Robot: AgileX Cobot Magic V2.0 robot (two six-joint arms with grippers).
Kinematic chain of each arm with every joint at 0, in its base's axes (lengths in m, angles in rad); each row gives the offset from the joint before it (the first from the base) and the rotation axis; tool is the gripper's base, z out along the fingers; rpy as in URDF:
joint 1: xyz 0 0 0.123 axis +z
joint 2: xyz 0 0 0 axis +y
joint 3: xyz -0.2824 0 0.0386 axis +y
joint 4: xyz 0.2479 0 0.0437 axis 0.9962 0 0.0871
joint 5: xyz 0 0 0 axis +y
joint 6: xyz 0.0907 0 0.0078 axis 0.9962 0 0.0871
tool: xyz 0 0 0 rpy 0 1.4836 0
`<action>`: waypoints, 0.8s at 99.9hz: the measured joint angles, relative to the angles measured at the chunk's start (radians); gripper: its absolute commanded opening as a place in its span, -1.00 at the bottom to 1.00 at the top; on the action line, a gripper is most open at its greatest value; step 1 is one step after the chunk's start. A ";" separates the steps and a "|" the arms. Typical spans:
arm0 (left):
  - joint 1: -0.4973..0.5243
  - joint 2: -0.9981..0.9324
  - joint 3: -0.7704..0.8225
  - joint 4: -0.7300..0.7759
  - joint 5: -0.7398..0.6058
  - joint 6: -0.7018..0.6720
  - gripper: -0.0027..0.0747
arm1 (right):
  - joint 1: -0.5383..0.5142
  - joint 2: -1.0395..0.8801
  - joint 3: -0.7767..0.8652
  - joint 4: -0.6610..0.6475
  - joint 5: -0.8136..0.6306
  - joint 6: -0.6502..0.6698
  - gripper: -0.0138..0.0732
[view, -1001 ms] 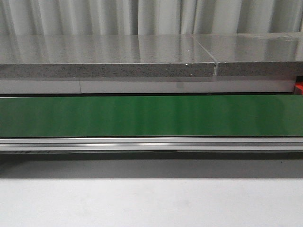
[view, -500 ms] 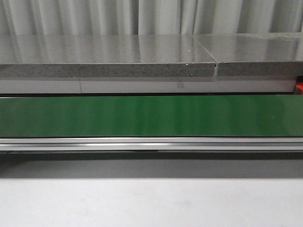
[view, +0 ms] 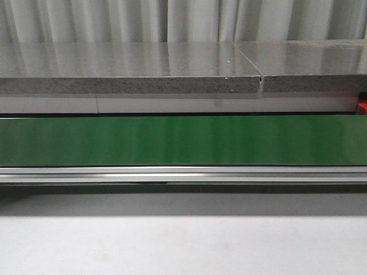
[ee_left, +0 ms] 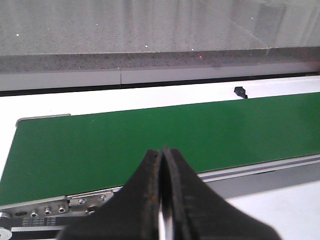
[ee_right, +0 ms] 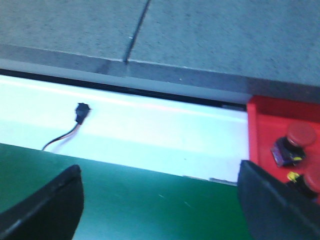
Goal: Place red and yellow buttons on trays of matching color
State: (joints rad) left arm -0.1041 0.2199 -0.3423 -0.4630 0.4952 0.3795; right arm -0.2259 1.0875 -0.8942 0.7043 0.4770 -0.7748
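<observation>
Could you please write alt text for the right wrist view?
The open right gripper hovers over the green conveyor belt. Beyond it, a red tray holds red buttons.

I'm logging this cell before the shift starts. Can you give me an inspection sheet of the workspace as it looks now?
Surface: green conveyor belt bare; white table in front.
Job's things: red tray beside the belt's end holds two red buttons; yellow tray and yellow buttons: nothing seen.
Clutter: nothing seen.
Grippers: left gripper shut, empty; right gripper open, empty.
Cables: small black connector with red and black wires.
Surroundings: grey stone counter, pale curtain.
</observation>
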 measured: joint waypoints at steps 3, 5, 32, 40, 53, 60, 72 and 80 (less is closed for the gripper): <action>0.000 0.000 0.000 0.000 0.000 0.000 -0.98 | 0.019 -0.013 0.000 -0.005 0.000 -0.001 0.63; 0.000 0.000 0.000 0.000 0.000 0.000 -0.98 | 0.032 -0.022 0.000 -0.012 0.000 -0.001 0.61; 0.000 0.000 0.000 0.000 0.000 0.000 -0.98 | 0.090 -0.179 0.064 -0.038 0.052 -0.002 0.22; 0.000 0.000 0.000 0.000 0.000 0.000 -0.98 | 0.090 -0.226 0.112 -0.038 0.058 -0.002 -0.08; 0.000 0.000 0.000 0.000 0.000 0.000 -0.98 | 0.090 -0.297 0.176 -0.042 0.067 -0.002 -0.68; 0.000 0.000 0.000 0.000 0.000 0.000 -0.98 | 0.090 -0.325 0.194 -0.044 0.072 -0.003 -0.84; 0.000 0.000 0.000 0.000 0.000 0.000 -0.98 | 0.090 -0.347 0.199 -0.044 0.074 -0.003 -0.84; 0.000 0.000 0.000 0.000 0.000 0.000 -0.98 | 0.090 -0.351 0.200 -0.044 0.074 -0.003 -0.84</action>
State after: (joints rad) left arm -0.1041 0.2199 -0.3423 -0.4630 0.4952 0.3795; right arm -0.1356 0.7365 -0.6941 0.6602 0.5506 -0.7775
